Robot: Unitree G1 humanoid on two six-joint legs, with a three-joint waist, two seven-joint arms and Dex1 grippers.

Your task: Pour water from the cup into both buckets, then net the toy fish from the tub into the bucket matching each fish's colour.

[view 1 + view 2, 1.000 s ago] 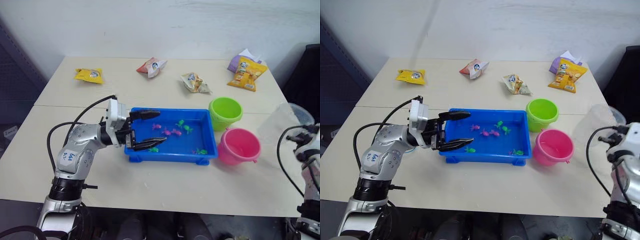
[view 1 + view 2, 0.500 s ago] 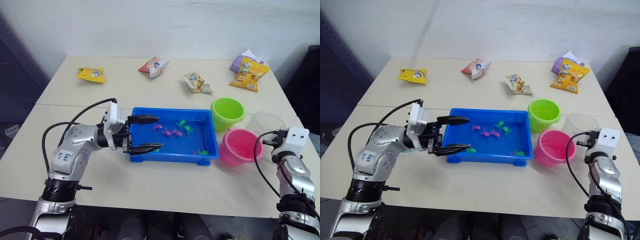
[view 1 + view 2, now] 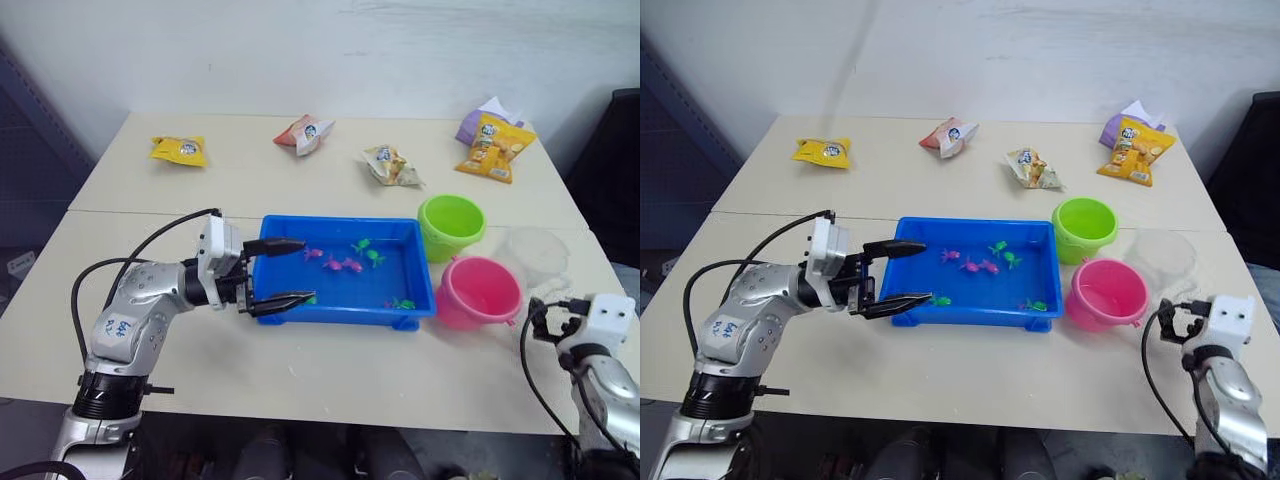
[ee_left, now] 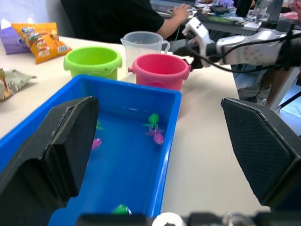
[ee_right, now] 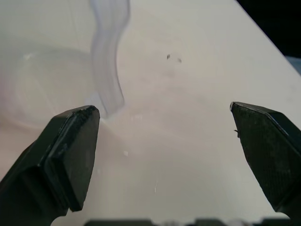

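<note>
The cup (image 3: 537, 252) now stands upright on the table (image 3: 330, 375), just behind the pink bucket (image 3: 477, 292) and beside the green bucket (image 3: 451, 227). A second ago the right gripper (image 5: 164, 141) held it aloft; it has since let go and drawn back towards the table's near edge. Its fingers are spread wide with nothing between them, the cup's handle just ahead of them. Pouring appears complete; netting is judged next.

The left gripper (image 3: 283, 272) has retreated slightly. It hangs wide open and empty at the left end of the tub (image 3: 410, 307), one finger over the water, one outside the near wall. The fish (image 3: 343, 263) lie in the tub.
</note>
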